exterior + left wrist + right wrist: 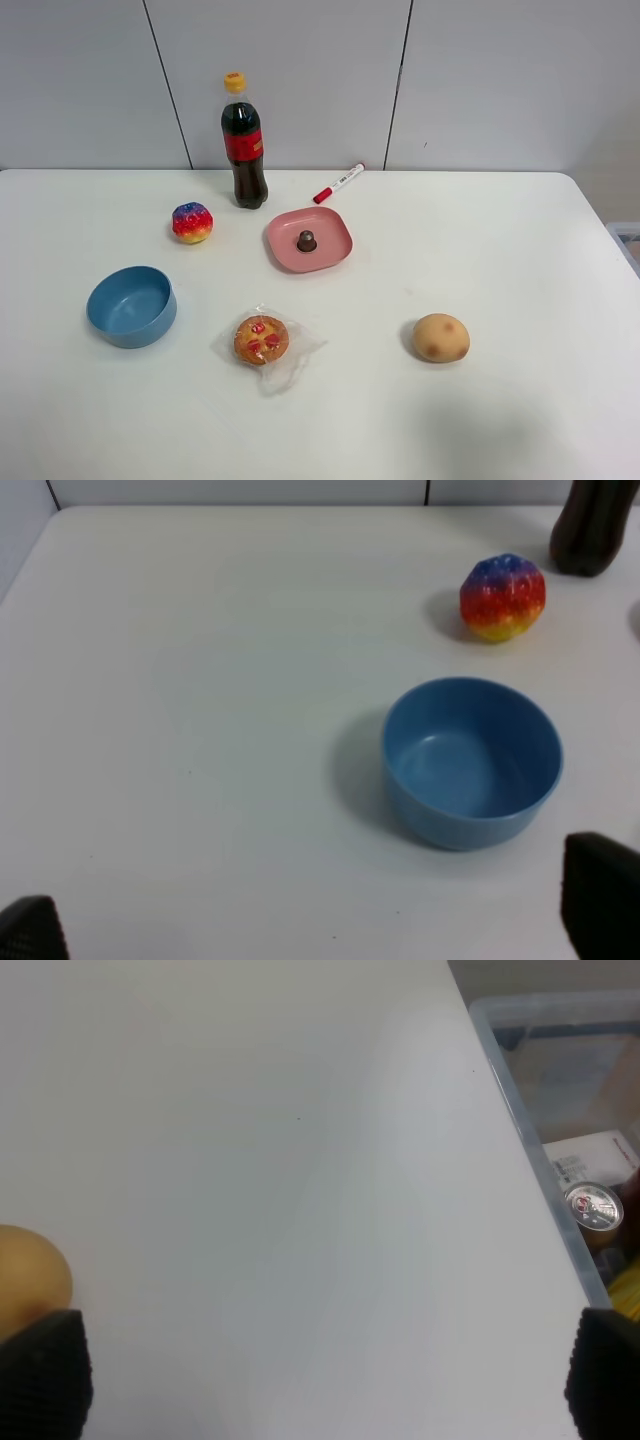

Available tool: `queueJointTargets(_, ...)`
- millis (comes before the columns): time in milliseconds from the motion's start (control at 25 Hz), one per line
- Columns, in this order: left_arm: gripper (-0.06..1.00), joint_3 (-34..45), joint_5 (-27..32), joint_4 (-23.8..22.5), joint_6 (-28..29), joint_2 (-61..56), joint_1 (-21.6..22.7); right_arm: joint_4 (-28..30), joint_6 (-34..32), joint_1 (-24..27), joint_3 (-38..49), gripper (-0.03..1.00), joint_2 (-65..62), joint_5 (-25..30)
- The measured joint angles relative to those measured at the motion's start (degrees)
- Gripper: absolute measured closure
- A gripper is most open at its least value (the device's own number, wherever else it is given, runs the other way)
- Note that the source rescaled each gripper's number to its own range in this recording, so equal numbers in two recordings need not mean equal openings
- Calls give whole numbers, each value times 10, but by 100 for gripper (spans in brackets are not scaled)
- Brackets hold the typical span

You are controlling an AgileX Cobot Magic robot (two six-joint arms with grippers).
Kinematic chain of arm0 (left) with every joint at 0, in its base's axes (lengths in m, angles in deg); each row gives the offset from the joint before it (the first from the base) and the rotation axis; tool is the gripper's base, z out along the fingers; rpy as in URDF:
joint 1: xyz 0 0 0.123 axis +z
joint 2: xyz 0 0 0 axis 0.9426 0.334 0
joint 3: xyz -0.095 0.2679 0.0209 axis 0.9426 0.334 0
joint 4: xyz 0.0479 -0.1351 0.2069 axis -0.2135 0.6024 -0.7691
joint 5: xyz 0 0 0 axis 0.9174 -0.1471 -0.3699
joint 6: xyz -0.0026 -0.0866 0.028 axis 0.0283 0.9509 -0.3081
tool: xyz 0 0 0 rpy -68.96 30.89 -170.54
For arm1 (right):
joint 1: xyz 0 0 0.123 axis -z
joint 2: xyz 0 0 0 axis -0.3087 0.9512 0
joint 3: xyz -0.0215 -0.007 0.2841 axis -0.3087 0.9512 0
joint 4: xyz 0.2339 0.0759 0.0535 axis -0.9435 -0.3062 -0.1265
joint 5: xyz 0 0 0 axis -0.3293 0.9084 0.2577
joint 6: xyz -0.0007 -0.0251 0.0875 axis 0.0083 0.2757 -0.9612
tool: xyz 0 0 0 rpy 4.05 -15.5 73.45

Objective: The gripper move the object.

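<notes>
A: Where is the object [306,241]?
B: It sits upright in the middle of the pink plate [335,229], just in front of the cola bottle [244,141].
A: And each hand?
B: The right hand [320,1385] is spread wide over bare counter [500,250], holding nothing. The left hand [310,920] is spread too, near the blue bowl [470,761].

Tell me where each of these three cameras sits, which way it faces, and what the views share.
Exterior high: mounted above, looking down the table toward the wall; no arm shows.
Left wrist: low over the table, facing the blue bowl and rainbow ball; the left claw shows only as dark fingertips.
Right wrist: low, facing the table edge and a clear bin; open right claw tips show.
Shared: bowl and ball appear in exterior and left wrist views.
</notes>
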Motion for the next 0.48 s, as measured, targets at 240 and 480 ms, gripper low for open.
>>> queueJointTargets(240, -6, 0, 0, 0, 0, 0, 0, 9, -6, 0, 0, 3, -26, -1)
queueJointTargets(480, -6, 0, 0, 0, 0, 0, 0, 11, -7, 0, 0, 3, -30, 0)
